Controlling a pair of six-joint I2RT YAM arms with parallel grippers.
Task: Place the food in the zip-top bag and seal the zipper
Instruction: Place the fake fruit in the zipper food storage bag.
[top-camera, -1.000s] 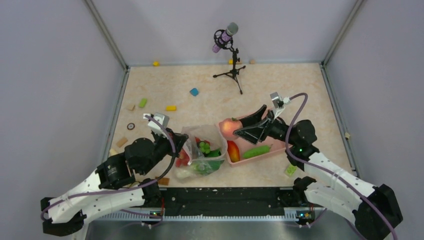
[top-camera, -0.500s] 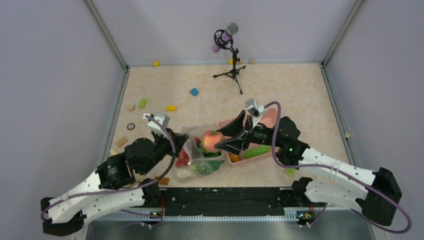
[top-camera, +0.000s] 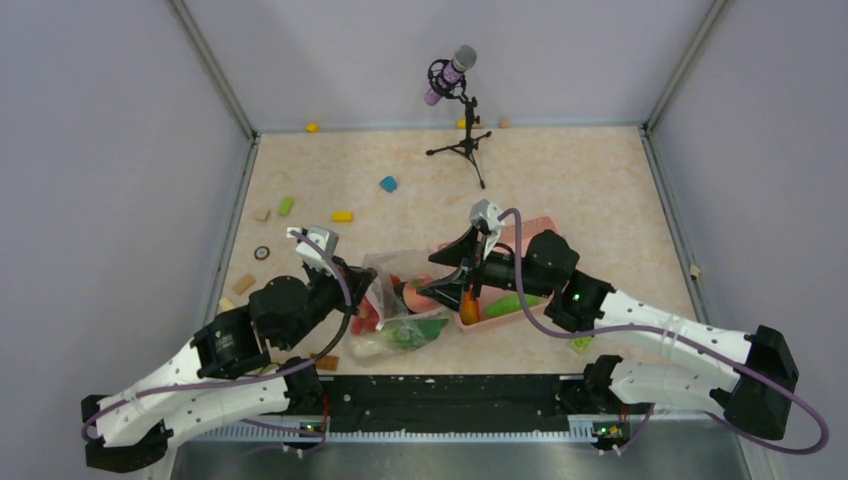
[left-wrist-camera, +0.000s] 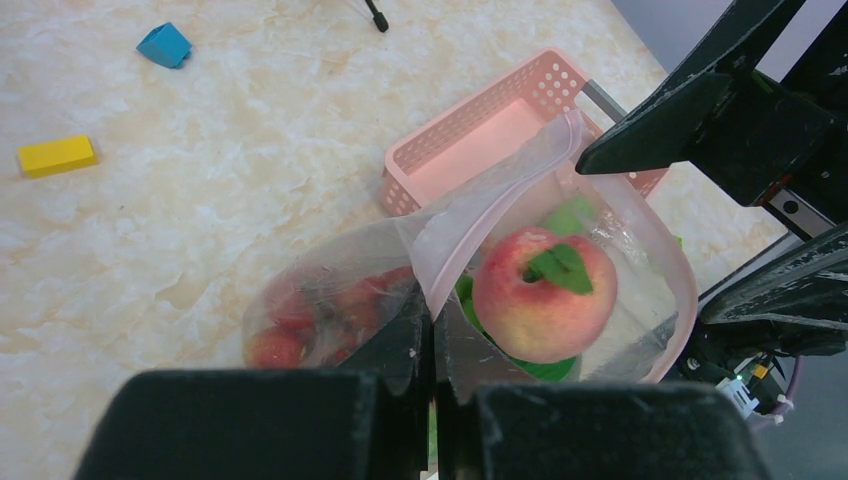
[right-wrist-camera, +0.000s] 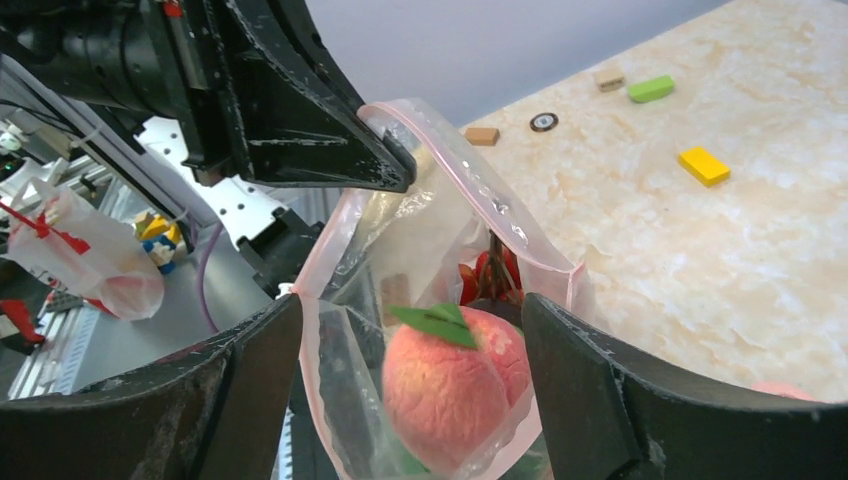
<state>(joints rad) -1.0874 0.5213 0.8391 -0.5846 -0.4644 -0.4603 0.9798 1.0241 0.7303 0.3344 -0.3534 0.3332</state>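
The clear zip-top bag (top-camera: 398, 272) stands open left of the pink basket (top-camera: 500, 320). My left gripper (top-camera: 372, 290) is shut on the bag's near rim (left-wrist-camera: 435, 318) and holds the mouth up. The pink fruit (left-wrist-camera: 543, 295), with a green leaf, sits inside the bag mouth on green food; red berries (left-wrist-camera: 300, 322) lie lower in the bag. My right gripper (top-camera: 434, 285) is open wide at the mouth, and its fingers (right-wrist-camera: 590, 390) stand apart from the pink fruit (right-wrist-camera: 450, 385) on both sides. The zipper strip (right-wrist-camera: 470, 185) runs along the open rim. A mango (top-camera: 468, 306) and a cucumber (top-camera: 515, 303) lie in the basket.
A microphone on a tripod (top-camera: 462, 100) stands at the back. Small blocks lie scattered on the table: blue (top-camera: 388, 184), yellow (top-camera: 342, 215), green (top-camera: 286, 205) and one green by the right arm (top-camera: 582, 343). Walls enclose the table on three sides.
My right gripper carried the pink fruit left from over the basket to the bag mouth and opened. The fruit now sits inside the bag. The left gripper has not moved.
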